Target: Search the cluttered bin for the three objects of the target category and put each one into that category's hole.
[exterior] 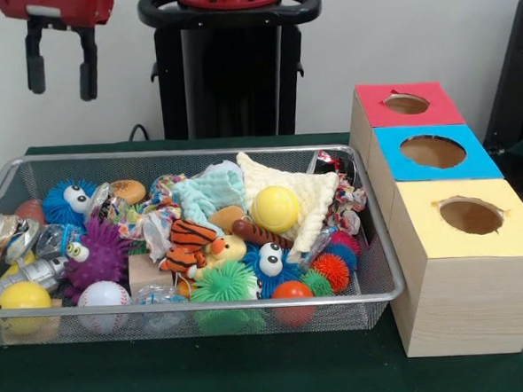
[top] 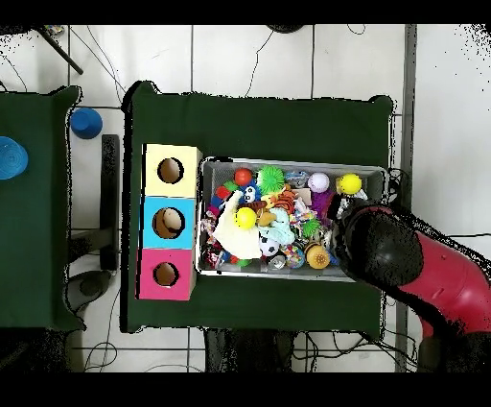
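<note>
The bin (exterior: 197,308) is a silver wire-mesh basket full of toys; it also shows in the overhead view (top: 288,161). One see-through bluish plastic bag (exterior: 56,238) lies near its left end. Another (exterior: 158,299) lies against the front wall. A third shiny bag (exterior: 107,204) seems to lie by the blue fuzzy ball. The blue-faced box's hole (exterior: 433,151) (top: 169,223) is the middle of three. My gripper (exterior: 62,73) hangs open and empty, high above the bin's left end. In the overhead view the arm (top: 388,254) hides it.
The red-faced box's hole (exterior: 406,104) and the yellow-faced box's hole (exterior: 470,215) flank the blue one. The bin holds a yellow ball (exterior: 276,208), a cream cloth (exterior: 310,193), a tiger toy (exterior: 193,240), a purple spiky ball (exterior: 101,255), a baseball (exterior: 102,299) and dented cans (exterior: 34,274).
</note>
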`<state>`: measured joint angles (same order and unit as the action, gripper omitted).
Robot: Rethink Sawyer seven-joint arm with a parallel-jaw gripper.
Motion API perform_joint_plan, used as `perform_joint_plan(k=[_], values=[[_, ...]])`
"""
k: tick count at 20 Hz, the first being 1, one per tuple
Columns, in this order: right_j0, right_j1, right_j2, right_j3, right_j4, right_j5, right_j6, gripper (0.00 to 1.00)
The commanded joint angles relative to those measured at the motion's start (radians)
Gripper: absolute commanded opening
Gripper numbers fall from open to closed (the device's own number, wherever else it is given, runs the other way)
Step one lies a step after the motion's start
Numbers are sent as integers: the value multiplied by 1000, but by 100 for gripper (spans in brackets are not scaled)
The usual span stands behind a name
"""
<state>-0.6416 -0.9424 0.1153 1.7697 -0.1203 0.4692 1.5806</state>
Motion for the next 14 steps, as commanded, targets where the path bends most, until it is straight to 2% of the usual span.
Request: perform_joint_plan(k=[1, 7, 14], values=[[-62, 80, 173, 120, -89, -111, -86, 100], [-49, 101, 160, 143, -139, -189, 4, 100], [-36, 120, 146, 169, -168, -250, 54, 100]])
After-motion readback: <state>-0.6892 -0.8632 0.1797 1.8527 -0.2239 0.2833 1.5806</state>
